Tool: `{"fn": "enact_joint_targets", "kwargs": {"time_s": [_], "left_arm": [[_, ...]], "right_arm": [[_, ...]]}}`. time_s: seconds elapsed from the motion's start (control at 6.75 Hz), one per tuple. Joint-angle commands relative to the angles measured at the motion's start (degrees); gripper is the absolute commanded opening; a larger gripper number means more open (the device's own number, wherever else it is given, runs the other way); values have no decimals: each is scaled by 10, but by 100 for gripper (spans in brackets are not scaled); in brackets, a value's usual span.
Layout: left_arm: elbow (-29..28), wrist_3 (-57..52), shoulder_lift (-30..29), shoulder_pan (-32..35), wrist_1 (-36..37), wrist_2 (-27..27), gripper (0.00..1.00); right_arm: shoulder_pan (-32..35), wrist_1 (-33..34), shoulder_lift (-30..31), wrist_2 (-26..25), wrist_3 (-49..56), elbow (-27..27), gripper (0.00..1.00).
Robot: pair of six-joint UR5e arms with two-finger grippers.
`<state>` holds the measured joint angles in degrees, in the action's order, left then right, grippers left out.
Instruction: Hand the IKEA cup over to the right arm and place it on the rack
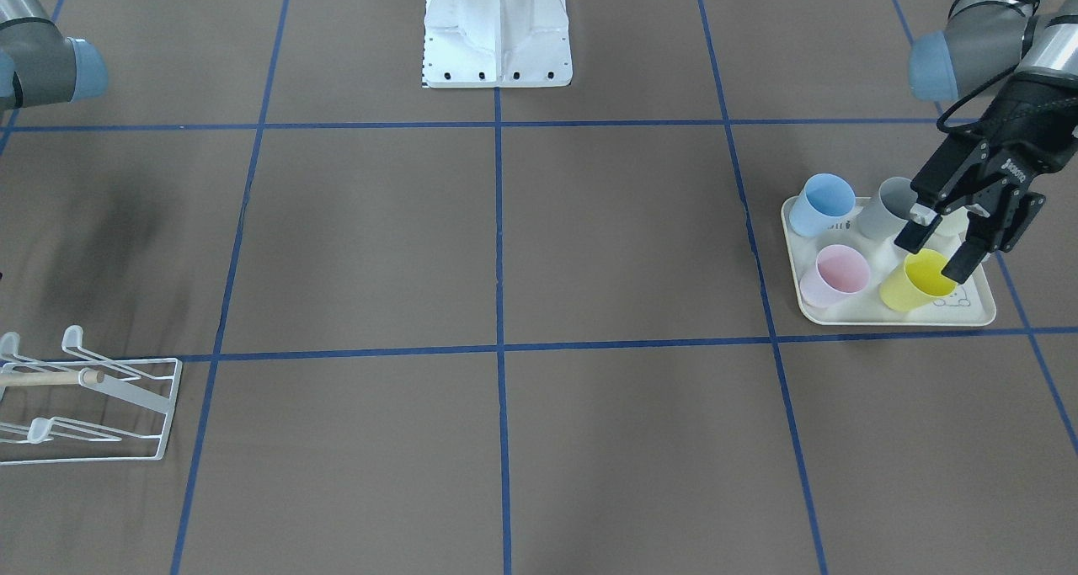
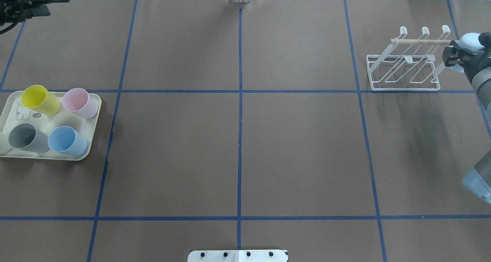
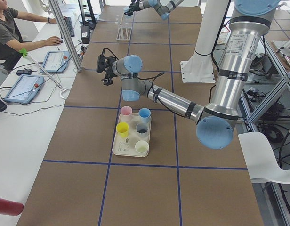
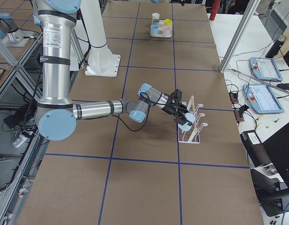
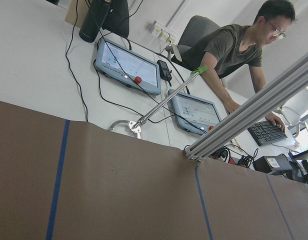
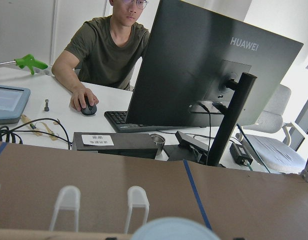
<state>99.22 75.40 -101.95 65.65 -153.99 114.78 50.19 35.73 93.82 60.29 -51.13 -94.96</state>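
A pale blue IKEA cup (image 2: 471, 41) sits in my right gripper (image 2: 456, 56), which is opening just right of the white wire rack (image 2: 402, 74). In the exterior right view the cup (image 4: 184, 122) hangs against the rack's (image 4: 195, 129) near prongs. Its rim (image 6: 174, 231) fills the bottom of the right wrist view, with rack prongs (image 6: 69, 200) behind. My left gripper (image 1: 932, 258) is open and empty. It hangs high in the air near the tray end.
A cream tray (image 2: 50, 157) at the left holds yellow (image 2: 38, 99), pink (image 2: 78, 102), grey (image 2: 25, 137) and blue (image 2: 65, 140) cups. Past the far edge, a person sits at a desk (image 5: 39, 75) with screens and cables. The robot's base plate (image 1: 497, 70) is at the near edge.
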Motion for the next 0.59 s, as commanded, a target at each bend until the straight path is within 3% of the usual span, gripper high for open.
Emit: {"fn": "enact_joint_targets", "kwargs": {"time_s": [0.0, 0.3, 0.44], "left_arm": [[-1, 0, 0, 0, 0, -1, 100], [-2, -1, 0, 0, 0, 0, 100], [-1, -7, 0, 2, 1, 1, 100]], "right_arm": [[0, -7, 0, 0, 1, 0, 100], [1, -8, 0, 4, -3, -20, 100], [3, -4, 0, 22, -5, -57, 100]]}}
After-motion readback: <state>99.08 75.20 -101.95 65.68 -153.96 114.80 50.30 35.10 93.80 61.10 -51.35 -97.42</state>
